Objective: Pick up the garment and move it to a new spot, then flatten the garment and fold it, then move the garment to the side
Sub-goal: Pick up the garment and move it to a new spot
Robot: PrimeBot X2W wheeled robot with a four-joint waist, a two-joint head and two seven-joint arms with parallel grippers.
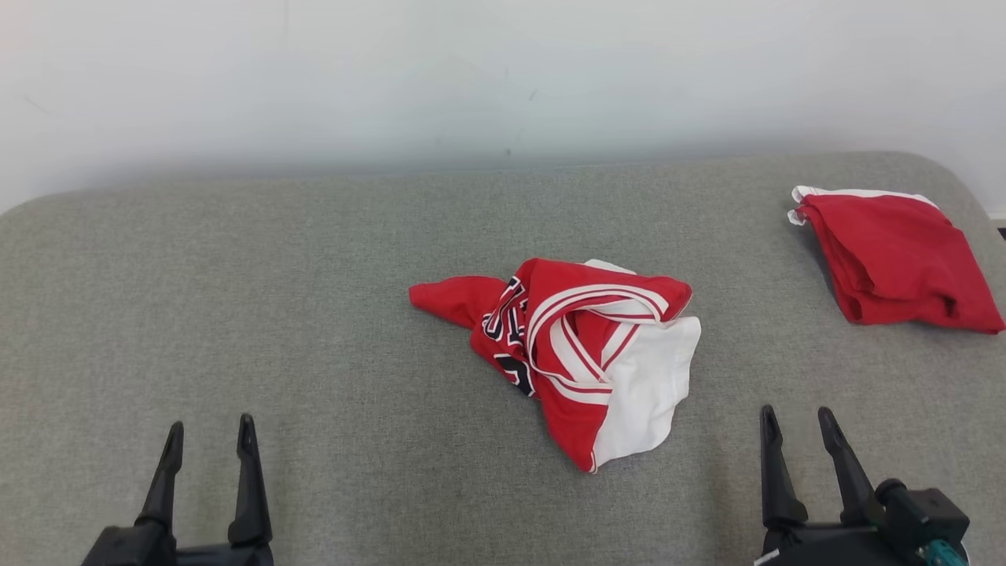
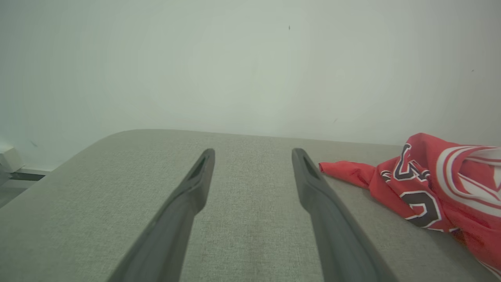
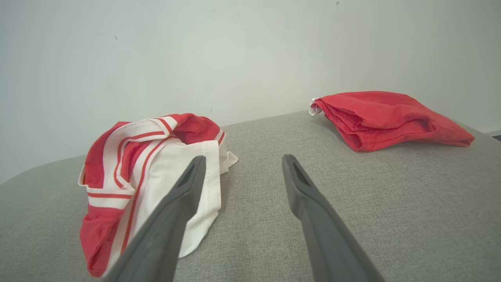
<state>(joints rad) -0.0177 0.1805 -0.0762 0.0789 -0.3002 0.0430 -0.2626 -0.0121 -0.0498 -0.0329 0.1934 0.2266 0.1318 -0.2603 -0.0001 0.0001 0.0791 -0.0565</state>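
Note:
A crumpled red and white garment [image 1: 581,346] with dark lettering lies bunched in the middle of the grey padded surface [image 1: 314,314]. In the left wrist view the garment [image 2: 430,188] sits to the right of my fingers; in the right wrist view the garment [image 3: 148,172] sits to the left. My left gripper [image 1: 211,431] rests open at the lower left, well clear of the cloth. My right gripper [image 1: 795,418] stands open at the lower right, a short way from the garment's white part. Nothing is between either pair of fingers.
A folded red garment [image 1: 896,259] with a white edge lies at the far right of the surface, also seen as a folded red garment [image 3: 387,117] ahead and right of my right fingers. A pale wall [image 1: 503,71] rises behind the surface's rounded far edge.

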